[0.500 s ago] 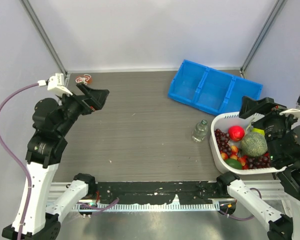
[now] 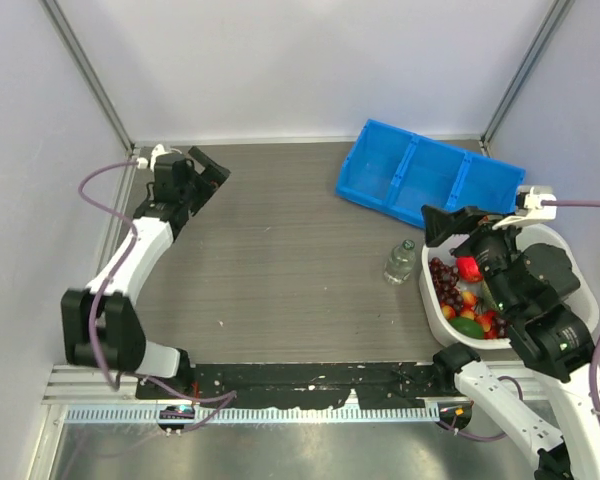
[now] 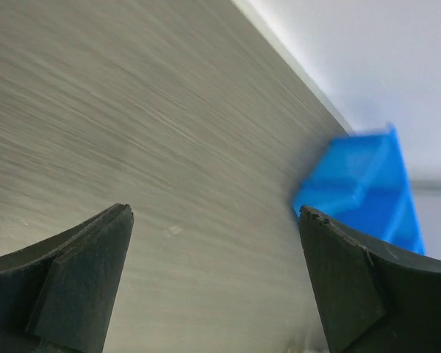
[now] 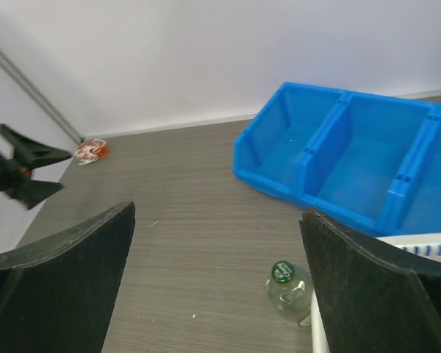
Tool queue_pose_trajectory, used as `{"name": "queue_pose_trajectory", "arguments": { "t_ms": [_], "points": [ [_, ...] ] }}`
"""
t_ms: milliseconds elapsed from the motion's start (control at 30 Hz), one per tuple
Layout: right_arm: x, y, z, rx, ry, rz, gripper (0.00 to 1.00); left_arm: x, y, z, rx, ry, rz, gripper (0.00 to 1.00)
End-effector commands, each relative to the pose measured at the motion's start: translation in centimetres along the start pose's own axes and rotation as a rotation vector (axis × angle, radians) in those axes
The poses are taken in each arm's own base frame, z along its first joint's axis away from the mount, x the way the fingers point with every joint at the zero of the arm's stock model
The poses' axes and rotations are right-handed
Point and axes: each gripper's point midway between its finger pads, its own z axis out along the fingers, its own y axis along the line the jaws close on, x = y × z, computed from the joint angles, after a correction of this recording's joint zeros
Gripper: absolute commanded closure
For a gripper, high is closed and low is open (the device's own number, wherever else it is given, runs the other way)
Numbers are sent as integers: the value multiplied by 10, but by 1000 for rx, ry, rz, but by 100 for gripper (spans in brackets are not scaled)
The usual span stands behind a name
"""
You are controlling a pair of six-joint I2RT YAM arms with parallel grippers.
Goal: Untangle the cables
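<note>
The cables (image 4: 90, 151), a small red-orange and white clump with no clear long axis, lie on the bench (image 2: 280, 260) far left of the blue bin (image 4: 353, 165), close by the left gripper (image 2: 208, 170), whose jaws stand wide and empty, while the right gripper (image 2: 438, 225), jaws equally spread, hangs beside the bin.

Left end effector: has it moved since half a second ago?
Yes. The left end effector has gone farther out, nearer the table's back edge.

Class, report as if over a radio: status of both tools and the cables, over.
Left tool open, empty. Right tool open, empty. Cables bunched in far left corner, untouched, left tool close by. Bottle and blue bin well away.
</note>
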Motion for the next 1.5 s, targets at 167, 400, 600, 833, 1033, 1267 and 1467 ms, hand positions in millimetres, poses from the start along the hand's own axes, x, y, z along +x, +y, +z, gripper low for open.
{"name": "queue_pose_trajectory", "arguments": {
  "t_ms": [167,400,600,833,1033,1267,1467],
  "points": [
    [-9,15,17,-70,-60,-29,0,-123,108,111,-290,-484,-91,0],
    [3,10,22,-57,-31,-69,1,-188,164,196,-619,-467,172,0],
    [10,-2,25,3,-18,-86,1,-213,197,250,-728,-518,239,0],
    [16,-9,28,45,-6,-69,1,-190,220,287,-632,-466,138,3],
    [26,-7,31,35,2,-4,1,-171,230,295,-586,-363,50,55],
    [33,7,32,-24,52,49,2,-157,208,268,-548,-242,77,100],
    [71,13,39,-37,251,28,2,-124,138,202,-420,-156,19,100]
  ]
}}
